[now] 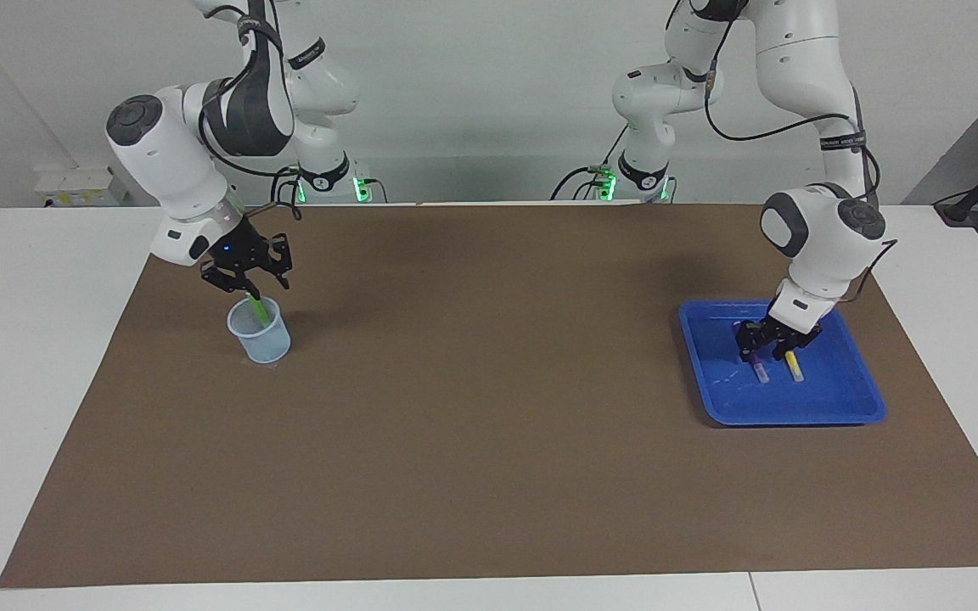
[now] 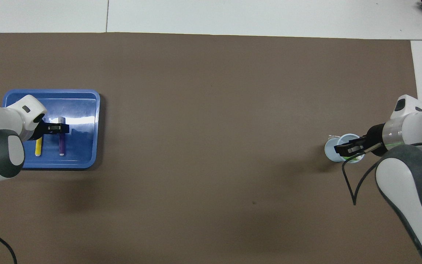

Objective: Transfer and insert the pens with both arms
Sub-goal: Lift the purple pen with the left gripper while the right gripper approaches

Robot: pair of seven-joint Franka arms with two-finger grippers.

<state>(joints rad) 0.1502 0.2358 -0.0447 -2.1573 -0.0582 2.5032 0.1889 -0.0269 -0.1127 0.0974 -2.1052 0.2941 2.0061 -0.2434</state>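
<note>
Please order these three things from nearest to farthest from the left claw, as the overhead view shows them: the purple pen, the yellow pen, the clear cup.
1. purple pen: in the blue tray, under the left claw.
2. yellow pen: in the tray, beside the purple one.
3. clear cup: at the right arm's end of the table.

My arms point(image 1: 175, 174) wear glossy white plastic shells with matt black bands. The brown mat point(image 1: 489, 407) looks like matt paper, smooth. The blue tray point(image 2: 86, 161) is shiny plastic, catching glare. The cup point(image 1: 264, 339) is pale translucent plastic. The table point(image 1: 30, 339) is smooth white.
</note>
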